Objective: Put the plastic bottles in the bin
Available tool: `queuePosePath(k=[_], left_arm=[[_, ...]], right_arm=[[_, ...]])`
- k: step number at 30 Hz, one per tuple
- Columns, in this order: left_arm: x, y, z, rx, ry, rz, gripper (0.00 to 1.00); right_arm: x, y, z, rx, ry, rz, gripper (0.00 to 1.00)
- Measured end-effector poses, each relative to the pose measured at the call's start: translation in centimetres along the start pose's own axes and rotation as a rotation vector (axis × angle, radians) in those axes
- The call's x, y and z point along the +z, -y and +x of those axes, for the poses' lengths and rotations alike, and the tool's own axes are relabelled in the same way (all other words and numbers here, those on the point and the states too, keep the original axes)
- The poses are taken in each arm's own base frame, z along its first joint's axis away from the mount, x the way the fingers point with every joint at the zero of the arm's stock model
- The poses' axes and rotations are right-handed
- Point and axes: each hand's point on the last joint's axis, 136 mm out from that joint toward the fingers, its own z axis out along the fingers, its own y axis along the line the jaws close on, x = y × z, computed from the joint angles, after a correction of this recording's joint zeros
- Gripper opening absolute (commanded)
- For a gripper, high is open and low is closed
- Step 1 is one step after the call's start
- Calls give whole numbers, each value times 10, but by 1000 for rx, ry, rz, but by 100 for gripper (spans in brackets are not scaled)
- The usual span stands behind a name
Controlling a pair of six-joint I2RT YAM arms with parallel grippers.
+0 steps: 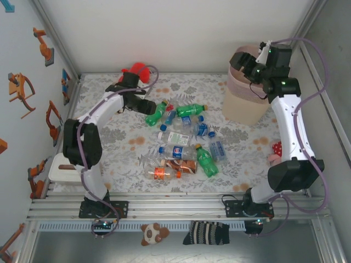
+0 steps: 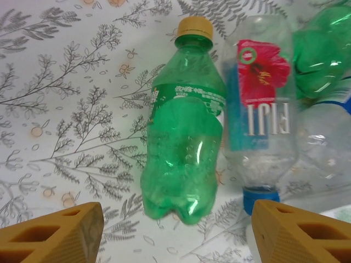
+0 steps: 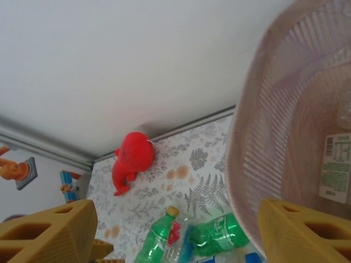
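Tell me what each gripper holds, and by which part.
Nothing is held. The left gripper is open before a green bottle; the right gripper is open and empty by the bin.

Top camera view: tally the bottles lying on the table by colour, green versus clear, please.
Green bottles: 3
Clear bottles: about 7, since they overlap in the pile
Total: about 10

Enclosure: plain white back wall (image 1: 175, 33); pale left wall (image 1: 16, 109) carrying orange-and-blue robot-arm stickers (image 1: 43, 46). Work surface: counter (image 1: 109, 148) under white cloth printed with grey ferns and small orange blossoms. Near edge: ribbed aluminium rail (image 1: 175, 207). Lighting even, shadows soft.
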Motion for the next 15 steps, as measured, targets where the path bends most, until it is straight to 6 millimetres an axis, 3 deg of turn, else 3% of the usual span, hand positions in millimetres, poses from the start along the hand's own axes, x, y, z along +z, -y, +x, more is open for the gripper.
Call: queuePosePath(k=[6,15], left_arm=[[38,-8,-2,42,-86,5,74],[67,-8,7,70,-172,56,76]], right_arm=[[-13,10,20,-11,-25,36,76],[-30,2,14,-32,16,30,76]])
